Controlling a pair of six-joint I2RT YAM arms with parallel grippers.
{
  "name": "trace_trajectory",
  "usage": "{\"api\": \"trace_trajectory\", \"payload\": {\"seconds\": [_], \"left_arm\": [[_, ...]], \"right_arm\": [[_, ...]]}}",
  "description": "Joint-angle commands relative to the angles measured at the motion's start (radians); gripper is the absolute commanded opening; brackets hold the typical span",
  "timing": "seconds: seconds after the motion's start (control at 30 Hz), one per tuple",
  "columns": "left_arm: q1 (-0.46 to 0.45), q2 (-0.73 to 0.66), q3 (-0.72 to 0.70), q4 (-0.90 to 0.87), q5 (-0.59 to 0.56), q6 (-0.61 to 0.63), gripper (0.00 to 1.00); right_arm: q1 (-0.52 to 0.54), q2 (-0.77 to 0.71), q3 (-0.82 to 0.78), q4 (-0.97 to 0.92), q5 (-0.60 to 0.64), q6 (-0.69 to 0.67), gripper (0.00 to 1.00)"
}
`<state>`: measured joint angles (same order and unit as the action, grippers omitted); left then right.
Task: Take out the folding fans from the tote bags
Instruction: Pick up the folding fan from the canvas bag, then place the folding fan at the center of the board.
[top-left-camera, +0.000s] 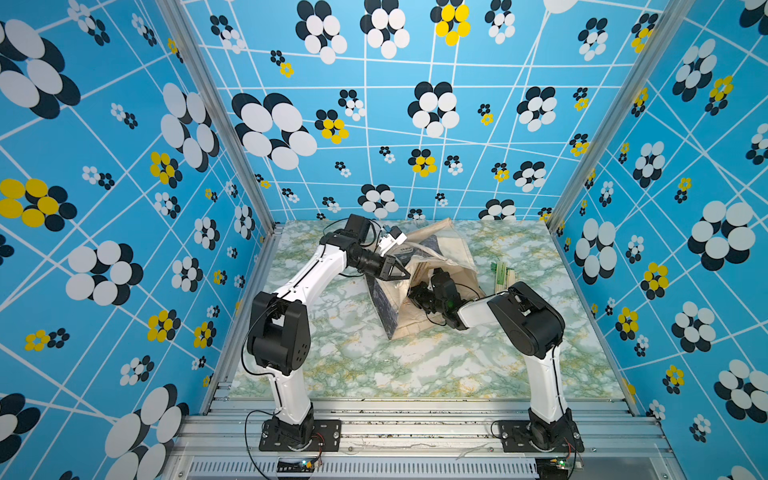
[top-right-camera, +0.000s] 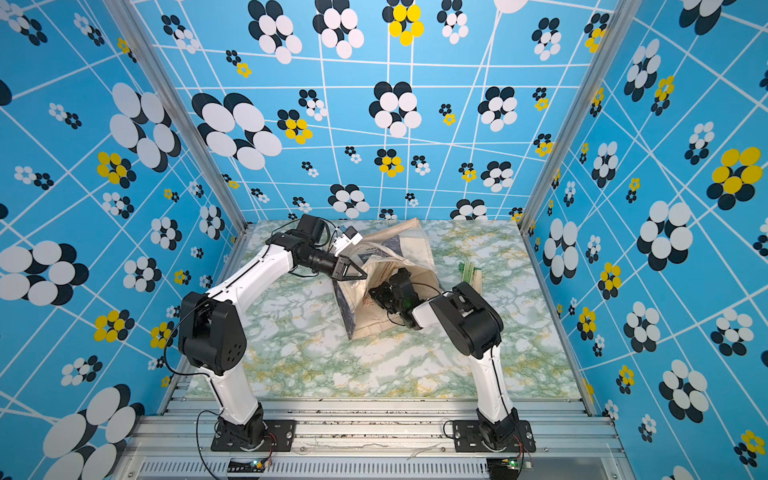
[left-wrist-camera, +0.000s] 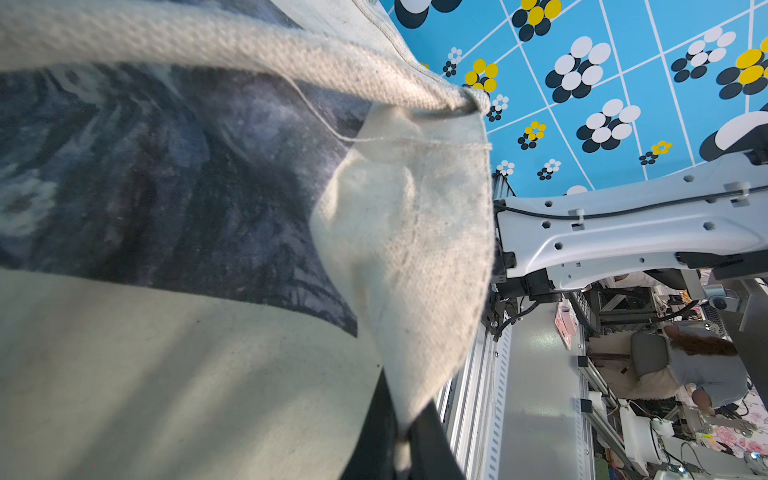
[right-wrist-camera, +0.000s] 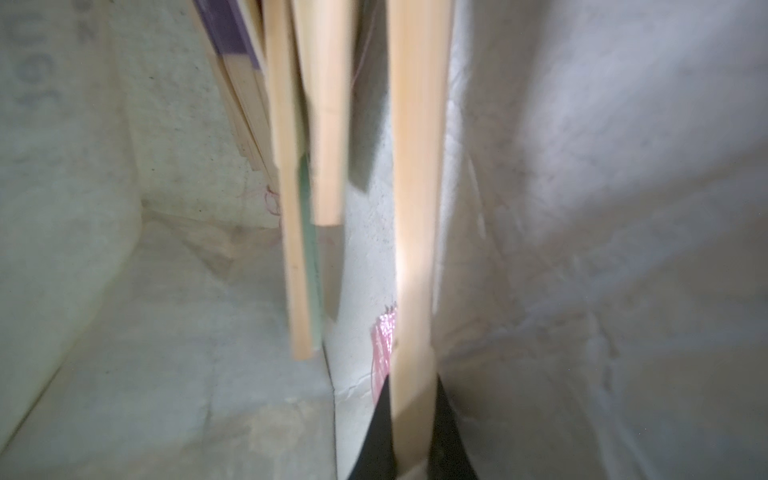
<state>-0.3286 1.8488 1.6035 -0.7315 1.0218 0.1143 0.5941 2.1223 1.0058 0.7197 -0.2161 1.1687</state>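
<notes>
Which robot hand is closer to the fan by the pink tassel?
Right. The right hand grips that fan inside the tote bag; the left hand pinches the bag's rim.

Blue flowered walls (top-left-camera: 490, 137), green marble tabletop (top-left-camera: 415, 365)

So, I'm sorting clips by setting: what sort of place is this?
Probably a robot test booth inside a workshop: printed blue flower walls, two arms bolted before a marble-look table, and, in the left wrist view, a seated person among equipment beyond.
</notes>
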Motion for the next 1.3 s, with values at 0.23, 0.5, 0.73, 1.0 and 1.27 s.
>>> {"api": "trace_trajectory", "payload": {"seconds": [0.23,0.5,0.73,1.0,1.27], "left_arm": [[-0.002,-0.033,0.003,0.042,-0.017,-0.038,0.0],[0.018,-0.01,0.005,0.141,0.04,-0.109,0.0],[0.026,-0.001,0.004,0.172,0.061,-0.129,0.0],[0.046,0.0,-0.003,0.188,0.077,-0.145,0.0],[0.047,-0.016,-0.016,0.179,0.083,-0.137,0.0]], "right_arm": [[-0.004,-0.218,-0.174,-0.086,-0.067,-0.17,0.01],[0.002,-0.501,-0.349,-0.214,-0.199,-0.368,0.01],[0.013,-0.832,-0.452,-0.447,-0.249,-0.528,0.0],[0.012,-1.314,-0.504,-0.743,-0.077,-0.606,0.0],[-0.093,-1.495,-0.373,-1.042,0.316,-0.648,0.0]]}}
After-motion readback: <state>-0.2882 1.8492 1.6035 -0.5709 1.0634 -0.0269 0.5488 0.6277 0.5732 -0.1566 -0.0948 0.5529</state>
